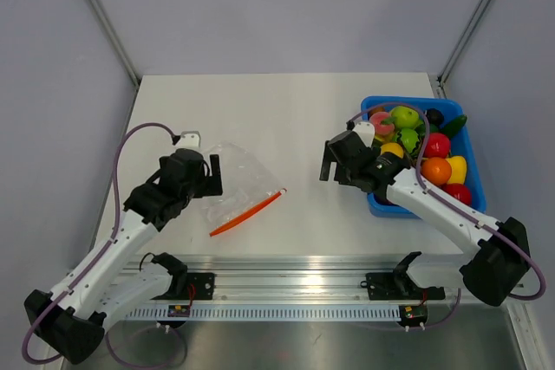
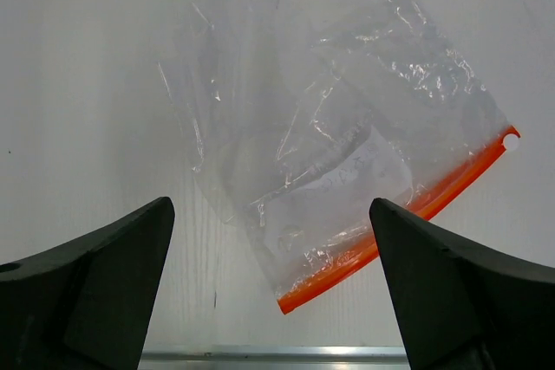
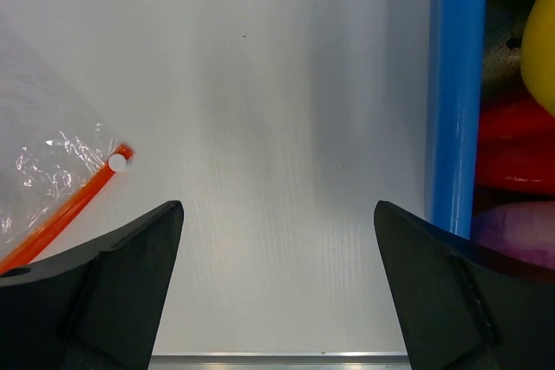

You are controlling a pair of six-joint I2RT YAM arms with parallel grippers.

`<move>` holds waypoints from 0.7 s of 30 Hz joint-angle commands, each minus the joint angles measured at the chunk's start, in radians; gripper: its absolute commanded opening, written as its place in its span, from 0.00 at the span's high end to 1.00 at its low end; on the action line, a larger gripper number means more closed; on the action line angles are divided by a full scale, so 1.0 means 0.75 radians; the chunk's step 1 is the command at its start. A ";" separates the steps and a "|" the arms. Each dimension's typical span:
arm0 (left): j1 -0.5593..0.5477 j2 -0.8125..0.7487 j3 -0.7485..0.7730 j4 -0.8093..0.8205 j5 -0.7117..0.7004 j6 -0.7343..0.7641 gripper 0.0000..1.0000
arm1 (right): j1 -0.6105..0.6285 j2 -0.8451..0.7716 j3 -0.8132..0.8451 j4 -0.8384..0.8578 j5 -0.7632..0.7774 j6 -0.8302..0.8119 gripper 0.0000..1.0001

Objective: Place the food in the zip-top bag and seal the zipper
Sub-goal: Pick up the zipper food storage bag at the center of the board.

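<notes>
The clear zip-top bag (image 1: 232, 181) lies flat on the white table, its orange-red zipper (image 1: 247, 213) along the near-right edge. It fills the left wrist view (image 2: 329, 127), zipper (image 2: 408, 214) between my fingers' line of sight. My left gripper (image 1: 211, 175) is open above the bag's left side, empty. My right gripper (image 1: 336, 162) is open and empty over bare table between the bag and the bin. The food (image 1: 425, 140), several toy fruits and vegetables in yellow, green, red, orange, lies in the blue bin. The zipper's end shows in the right wrist view (image 3: 78, 201).
The blue bin (image 1: 379, 204) stands at the right of the table; its wall shows in the right wrist view (image 3: 455, 93). A metal rail (image 1: 286, 270) runs along the near table edge. Grey walls enclose the back and sides.
</notes>
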 commanded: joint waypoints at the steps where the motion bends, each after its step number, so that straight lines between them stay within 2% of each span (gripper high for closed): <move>1: -0.008 0.029 0.096 -0.018 0.008 -0.023 0.01 | 0.002 -0.080 -0.042 0.100 -0.045 -0.002 0.00; 4: -0.008 0.011 0.111 -0.012 0.164 0.069 0.01 | 0.002 -0.125 -0.056 0.133 -0.088 -0.029 0.01; 7: -0.008 -0.038 0.078 0.037 0.215 0.110 0.01 | 0.000 -0.147 -0.058 0.141 -0.120 -0.053 0.01; 9: -0.016 0.002 0.082 0.025 0.226 0.127 0.03 | 0.000 -0.155 -0.062 0.145 -0.133 -0.062 0.01; 11: -0.047 0.056 0.103 -0.005 0.195 0.141 0.08 | 0.002 -0.166 -0.066 0.151 -0.145 -0.068 0.00; 16: -0.308 0.280 0.131 -0.097 -0.042 0.100 0.14 | 0.002 -0.168 -0.056 0.149 -0.151 -0.070 0.00; 18: -0.398 0.344 0.141 -0.102 -0.057 0.082 0.16 | 0.000 -0.178 -0.056 0.143 -0.149 -0.066 0.01; 21: -0.458 0.489 0.150 -0.110 -0.089 0.049 0.17 | 0.000 -0.196 -0.060 0.145 -0.147 -0.062 0.01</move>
